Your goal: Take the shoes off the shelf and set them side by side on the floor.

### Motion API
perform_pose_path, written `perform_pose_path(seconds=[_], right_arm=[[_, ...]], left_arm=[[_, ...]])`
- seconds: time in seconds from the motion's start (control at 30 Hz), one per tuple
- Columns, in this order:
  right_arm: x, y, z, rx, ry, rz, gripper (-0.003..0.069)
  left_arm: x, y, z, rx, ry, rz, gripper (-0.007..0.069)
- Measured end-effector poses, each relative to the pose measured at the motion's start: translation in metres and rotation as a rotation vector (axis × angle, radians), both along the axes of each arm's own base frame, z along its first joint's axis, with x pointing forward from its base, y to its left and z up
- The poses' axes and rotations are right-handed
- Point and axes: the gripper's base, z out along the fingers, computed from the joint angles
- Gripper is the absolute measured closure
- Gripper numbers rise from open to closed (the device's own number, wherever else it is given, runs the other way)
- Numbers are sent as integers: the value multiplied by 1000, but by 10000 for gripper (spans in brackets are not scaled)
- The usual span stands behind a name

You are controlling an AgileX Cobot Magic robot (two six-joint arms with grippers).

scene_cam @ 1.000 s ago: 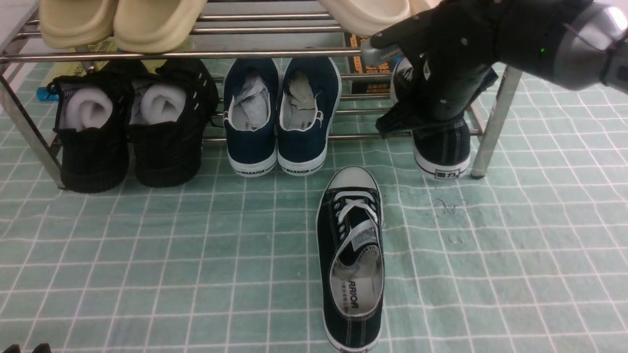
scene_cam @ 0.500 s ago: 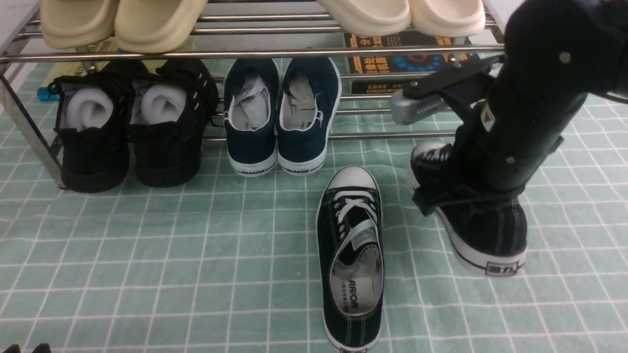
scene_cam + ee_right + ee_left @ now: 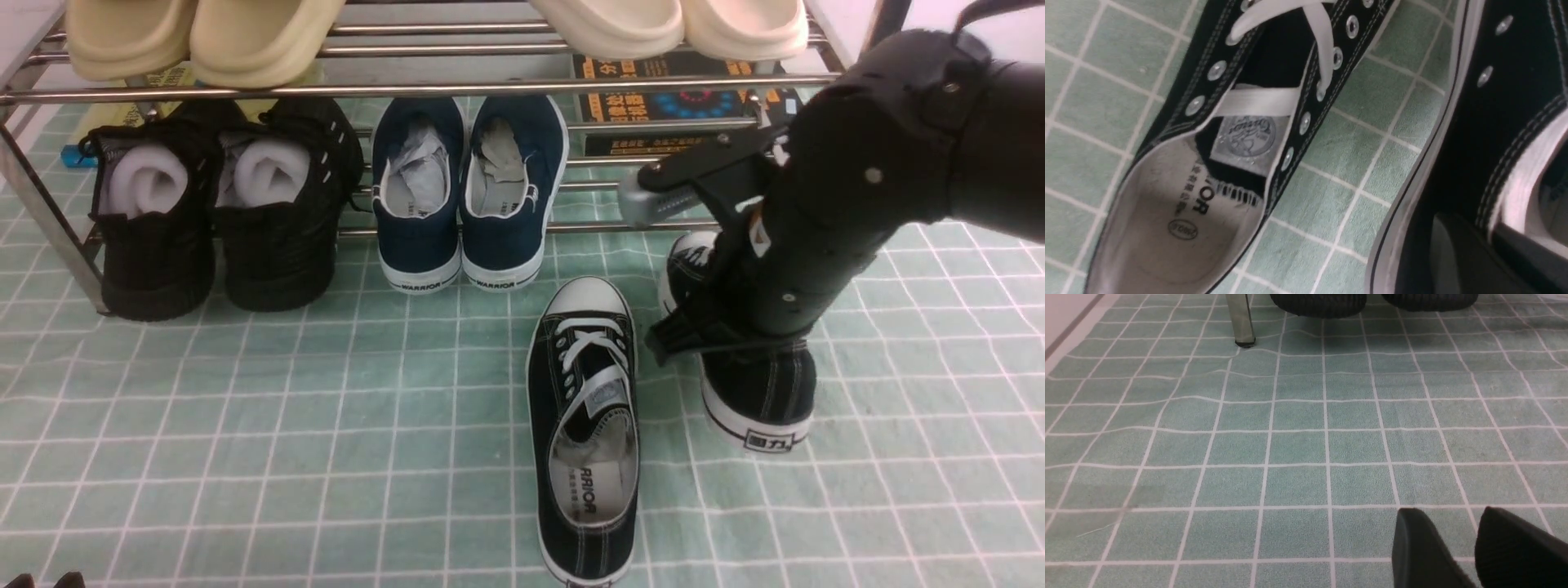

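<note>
Landmark: the grounded black sneaker (image 3: pixel 584 433), off the shelf (image 3: pixel 522 87) and resting on the floor (image 3: pixel 326 457). Its long axis runs front to back, toe cap toward the shelf. Right of it, the second black sneaker (image 3: pixel 759 392) is off the shelf, nearly parallel, toe angled toward the landmark's side; the right gripper (image 3: pixel 1488 241) is clamped on its collar wall. Remaining, as judged: align, lower, release. Left gripper (image 3: pixel 1447 539): fingertips apart.

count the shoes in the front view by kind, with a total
black canvas sneakers with white laces: 2, one of them in the right gripper
navy laceless shoes: 2
all-black shoes with white stuffing: 2
cream shoes, partly cut off by the frame: 4
total: 10
</note>
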Motion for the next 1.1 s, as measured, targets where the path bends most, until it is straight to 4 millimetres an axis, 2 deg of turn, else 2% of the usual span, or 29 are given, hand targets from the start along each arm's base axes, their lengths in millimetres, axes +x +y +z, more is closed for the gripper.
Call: perform_pose_path(seconds=[0.13,0.27,0.57,0.77,0.9,0.93,0.97,1.0,1.1], right_arm=[[7,6,-19,-21,29,-5,647],[9,11,-29,8,74,-40,645],[6,22,-32,139,140,-95,635],[3,23,-33,145,177,-105,614],[-5,23,-34,148,276,-123,530],[-9,24,-34,153,318,-130,479],[-10,24,-34,154,329,-131,463],[-13,24,-34,153,365,-128,400],[-17,24,-26,146,391,-77,326]], left_arm=[[0,0,0,0,0,0,382],[0,0,0,0,0,0,382],[0,0,0,0,0,0,382],[0,0,0,0,0,0,382],[0,0,0,0,0,0,382],[0,0,0,0,0,0,382],[0,0,0,0,0,0,382],[0,0,0,0,0,0,382],[0,0,0,0,0,0,382]])
